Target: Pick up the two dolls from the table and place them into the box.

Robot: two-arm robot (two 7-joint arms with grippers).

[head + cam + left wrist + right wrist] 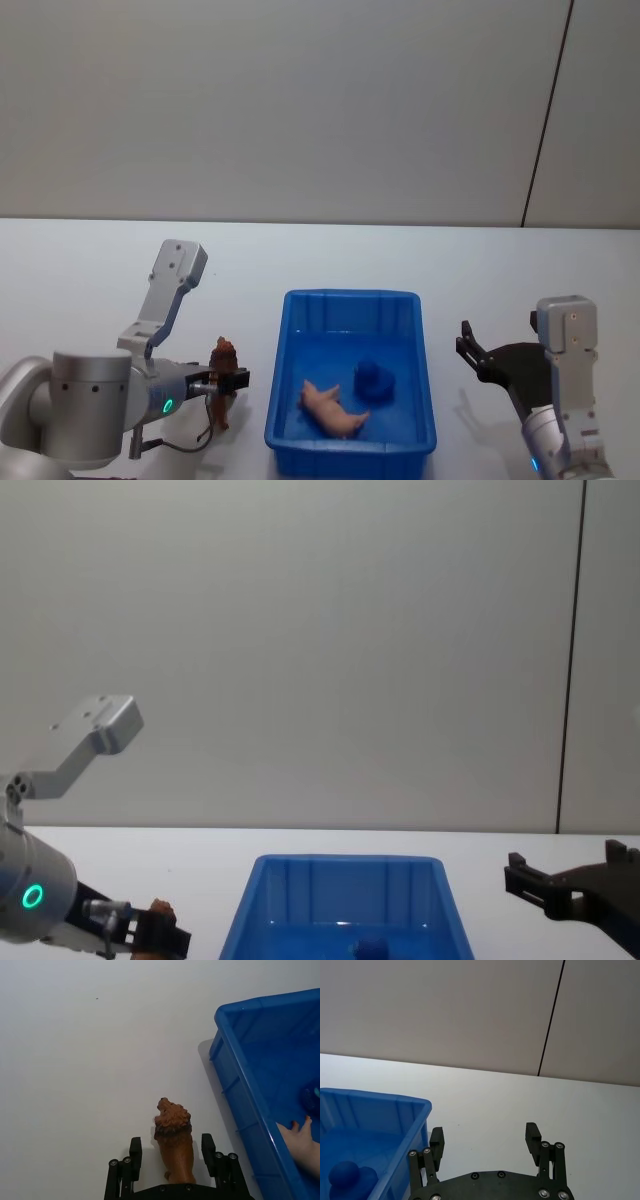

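The left pincer [172, 1160] straddles a reddish-brown lion figure [174, 1142] on the white tabletop [100, 270], just left of the blue box [290, 400]; its fingers [135, 1152] stand apart, not yet gripping. In the box lie a dark-blue-topped doll [374, 380] and a pale pink figure [333, 408]. The right pincer [485, 1140] hovers spread wide, to the box's right.

White table [90, 290] bearing blue box [345, 300]
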